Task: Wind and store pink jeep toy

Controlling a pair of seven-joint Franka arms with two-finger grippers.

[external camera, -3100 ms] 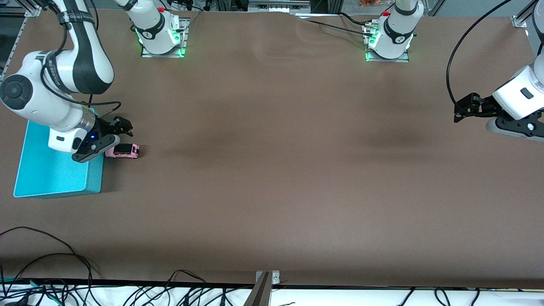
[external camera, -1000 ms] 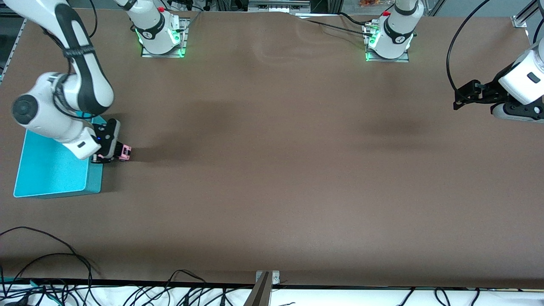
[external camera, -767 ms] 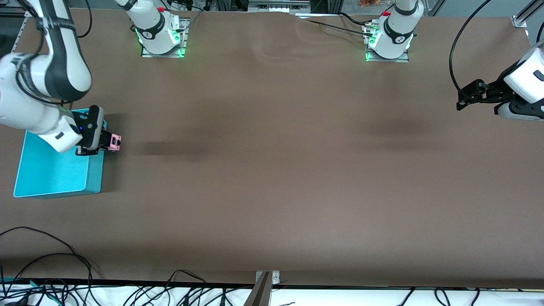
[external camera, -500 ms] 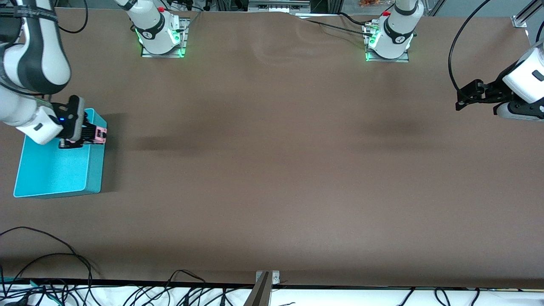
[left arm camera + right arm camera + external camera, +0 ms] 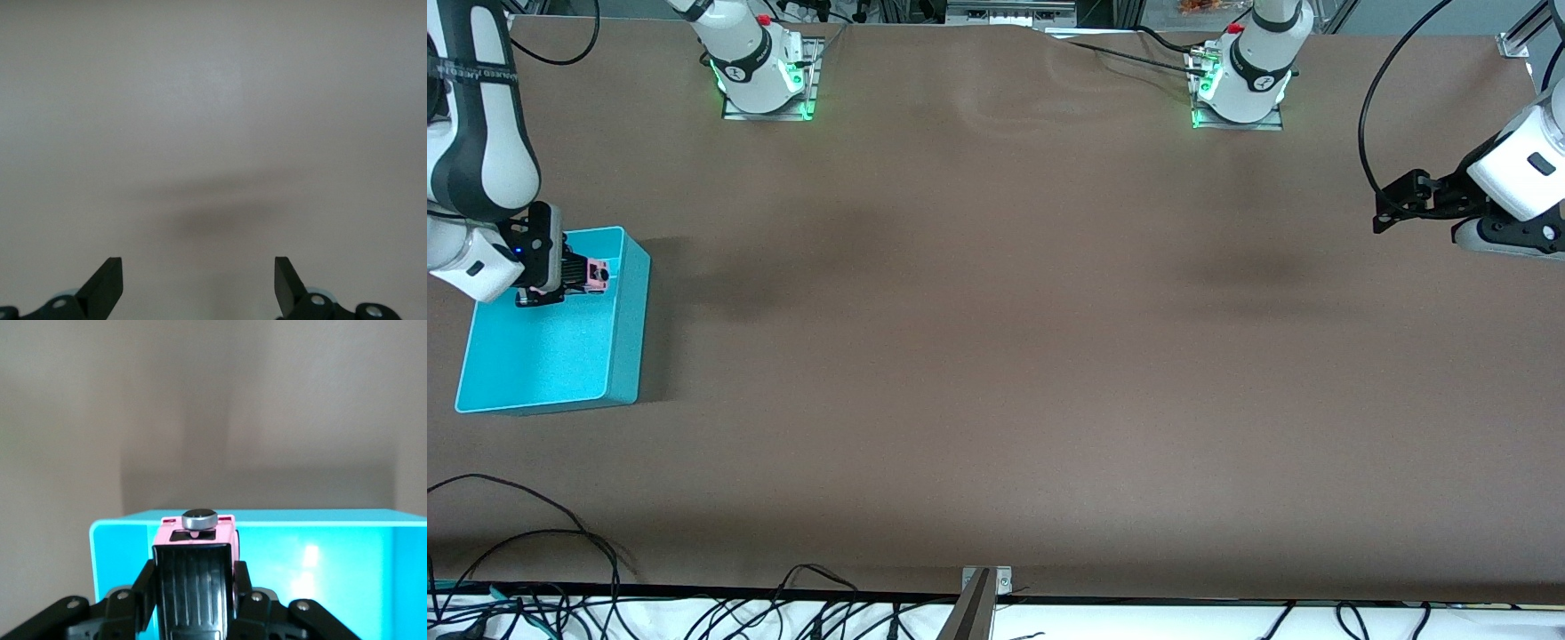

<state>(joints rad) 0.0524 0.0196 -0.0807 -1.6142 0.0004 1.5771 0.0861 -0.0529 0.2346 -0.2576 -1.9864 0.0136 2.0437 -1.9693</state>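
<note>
My right gripper (image 5: 574, 274) is shut on the pink jeep toy (image 5: 594, 274) and holds it over the turquoise bin (image 5: 627, 311), at the bin's end farther from the front camera. In the right wrist view the jeep (image 5: 194, 570) shows its black ribbed roof and a grey knob between my fingers (image 5: 141, 587), with the bin's wall (image 5: 313, 547) under it. My left gripper (image 5: 1392, 209) is open and empty, up over the bare table at the left arm's end; in the left wrist view only its two fingertips (image 5: 107, 283) and the brown table show.
The brown table (image 5: 996, 356) stretches between the two arm bases (image 5: 765, 80) (image 5: 1240, 89). Cables (image 5: 560, 569) lie along the table's edge nearest the front camera. A metal bracket (image 5: 983, 587) stands at the middle of that edge.
My right gripper closed on the jeep on the table beside the bin, lifted it and carried it over the bin. My left arm has barely shifted.
</note>
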